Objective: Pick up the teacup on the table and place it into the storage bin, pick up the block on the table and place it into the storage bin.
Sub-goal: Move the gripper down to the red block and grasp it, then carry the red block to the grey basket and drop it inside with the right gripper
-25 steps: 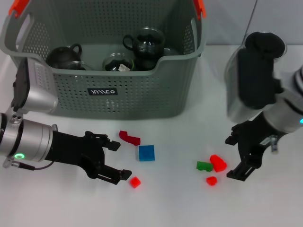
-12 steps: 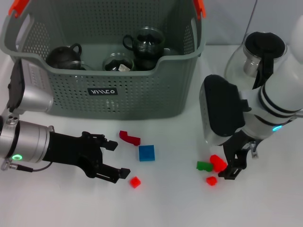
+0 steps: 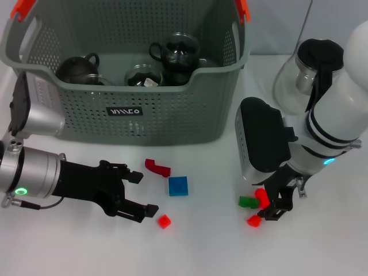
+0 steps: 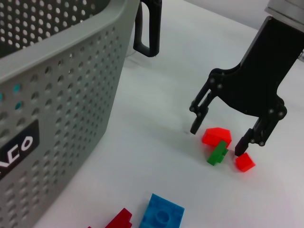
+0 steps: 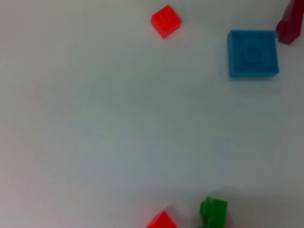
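The storage bin (image 3: 126, 86) stands at the back of the white bench (image 3: 201, 247), dark teacups (image 3: 178, 54) inside. The right pincer (image 3: 265, 202) is angled down, released, its fingers straddling a red block (image 4: 217, 136) beside a green block (image 4: 217, 153). The left pincer (image 3: 141, 192) lies low, spread wide, near a small red block (image 3: 164, 221); a blue block and a dark red piece lie close by.
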